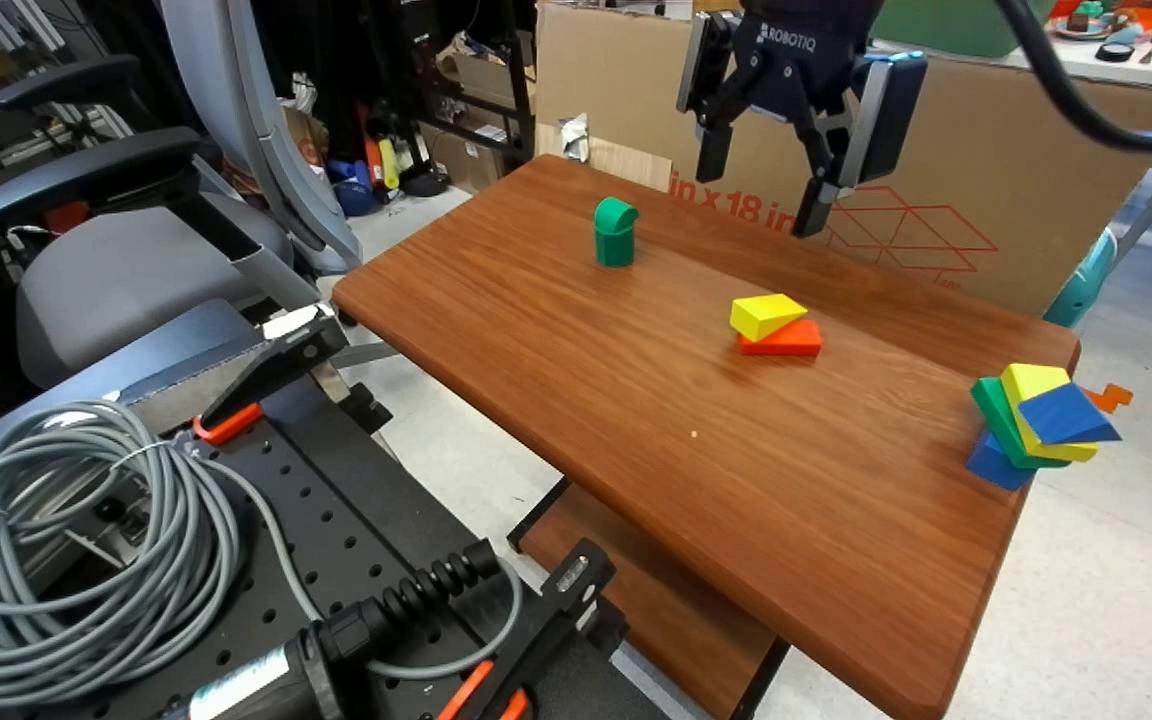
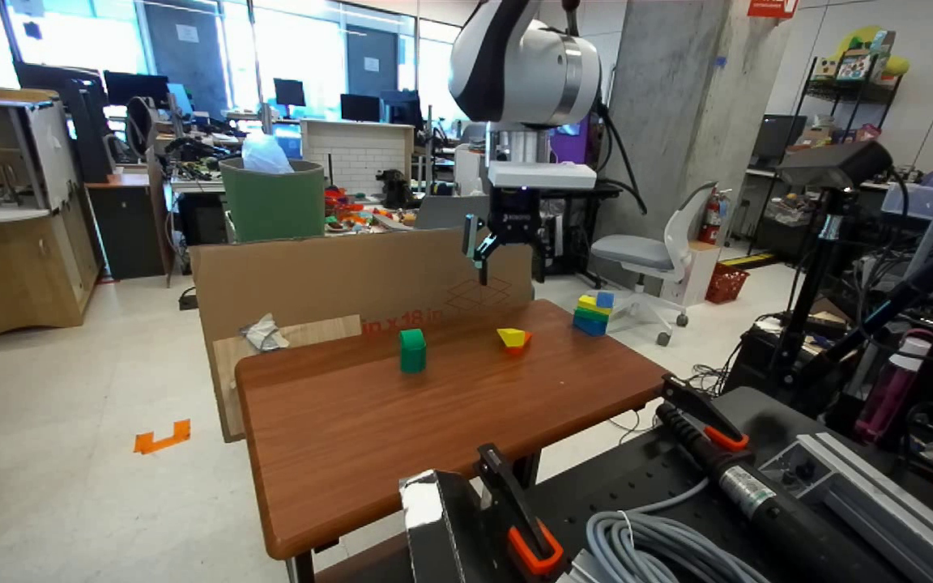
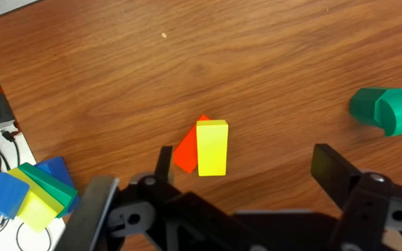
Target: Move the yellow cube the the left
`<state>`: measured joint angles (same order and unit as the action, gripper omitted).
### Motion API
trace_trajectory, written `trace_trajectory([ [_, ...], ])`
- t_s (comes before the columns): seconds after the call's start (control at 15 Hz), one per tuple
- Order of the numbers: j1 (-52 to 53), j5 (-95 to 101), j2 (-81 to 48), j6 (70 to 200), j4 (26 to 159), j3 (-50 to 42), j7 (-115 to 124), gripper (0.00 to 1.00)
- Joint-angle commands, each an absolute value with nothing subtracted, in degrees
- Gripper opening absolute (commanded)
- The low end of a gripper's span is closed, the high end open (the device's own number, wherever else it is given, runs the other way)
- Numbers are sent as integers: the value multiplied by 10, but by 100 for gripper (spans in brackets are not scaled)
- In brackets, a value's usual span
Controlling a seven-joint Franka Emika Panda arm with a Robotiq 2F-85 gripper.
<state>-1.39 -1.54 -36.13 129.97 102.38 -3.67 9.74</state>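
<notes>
A yellow block (image 1: pixel 766 316) lies on a red block (image 1: pixel 786 341) on the wooden table (image 1: pixel 576 400). The yellow block (image 2: pixel 509 337) and the red block (image 2: pixel 517 350) also show in an exterior view. In the wrist view the yellow block (image 3: pixel 212 150) lies across the red one (image 3: pixel 187 150) at an angle and hides part of it. My gripper (image 1: pixel 764 184) is open and empty, well above the table. It also shows open in an exterior view (image 2: pixel 511 272). In the wrist view the fingers (image 3: pixel 243 157) are wide apart, with the yellow block appearing nearer the left finger.
A stack of blue, green and yellow blocks (image 1: pixel 1021 430) stands at a table edge; it also shows in the wrist view (image 3: pixel 40 195). Green blocks (image 1: pixel 615 235) stand stacked elsewhere on the table (image 3: pixel 396 108). A cardboard sheet (image 2: pixel 313 279) stands behind the table.
</notes>
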Motion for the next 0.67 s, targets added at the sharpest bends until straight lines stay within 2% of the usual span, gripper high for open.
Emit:
trace_trajectory([
  [0.0, -15, -18, -404, 1288, 980, -45, 114, 100],
  [0.6, -12, -9, -485, 1266, 916, -63, 134, 100],
])
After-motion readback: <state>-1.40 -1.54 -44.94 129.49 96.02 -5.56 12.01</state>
